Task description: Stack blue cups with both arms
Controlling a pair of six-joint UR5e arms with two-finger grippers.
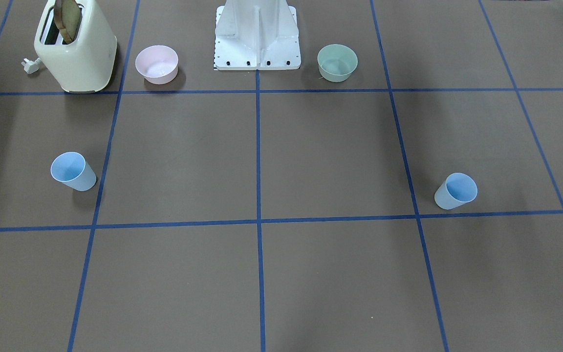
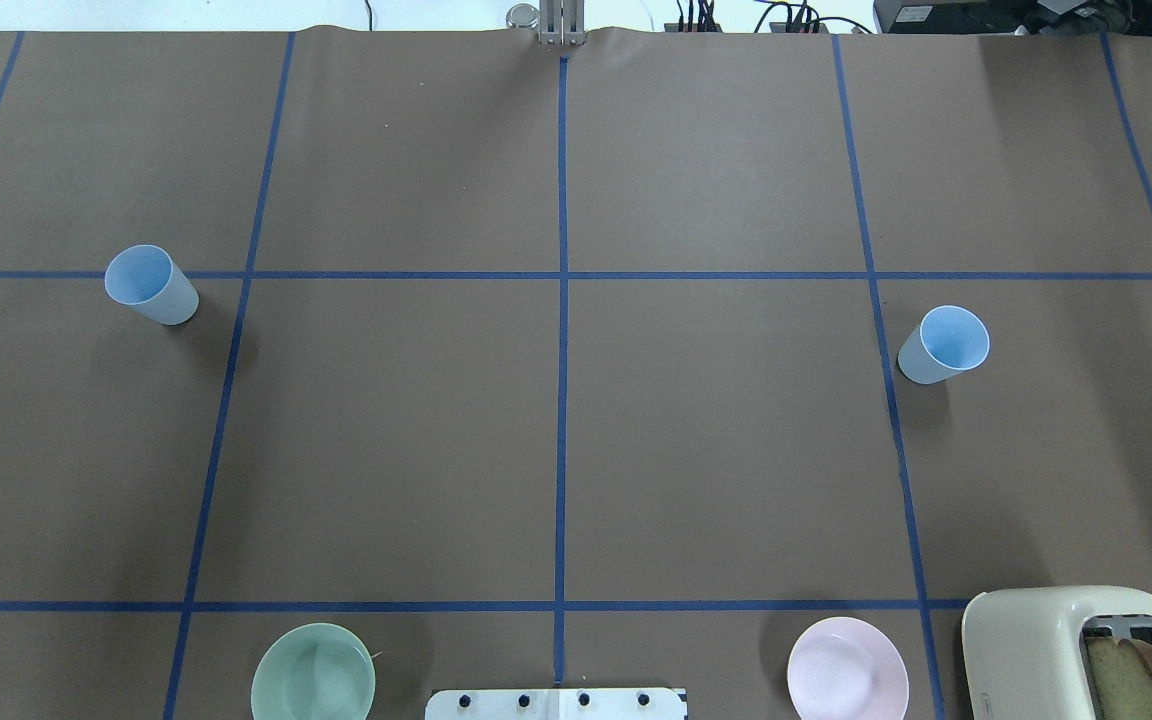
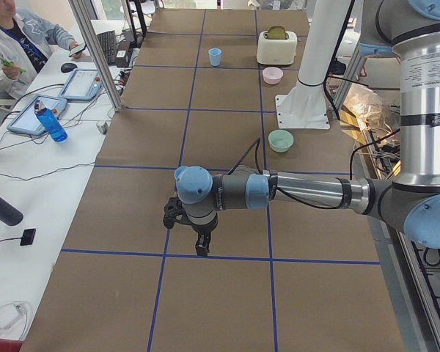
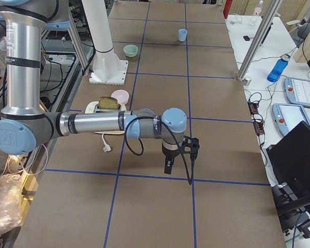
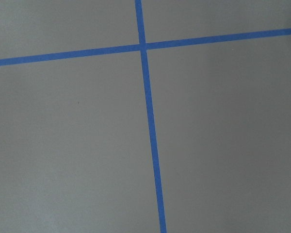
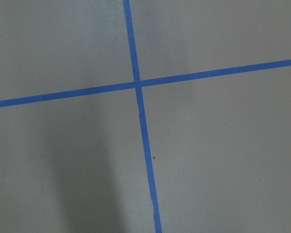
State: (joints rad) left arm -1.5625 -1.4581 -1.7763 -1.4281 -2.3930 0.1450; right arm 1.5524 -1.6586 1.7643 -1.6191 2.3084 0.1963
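Though left gripper (image 3: 202, 248) and right gripper (image 4: 168, 166) hang over opposite table (image 2: 716, 450) ends, I cannot tell whether their fingers are parted. Upright toward those ends: left blue cup (image 2: 151, 285), right blue cup (image 2: 944, 345).

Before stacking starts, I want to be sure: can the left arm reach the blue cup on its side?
Probably yes. The cup stands upright and alone, the green bowl far off. The left gripper hangs above that end of the table, and nothing shows between them.

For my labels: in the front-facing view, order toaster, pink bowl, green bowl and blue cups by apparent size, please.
1. toaster
2. pink bowl and green bowl, alike
The blue cups look nearly as big, but are nearer the camera: unsure.
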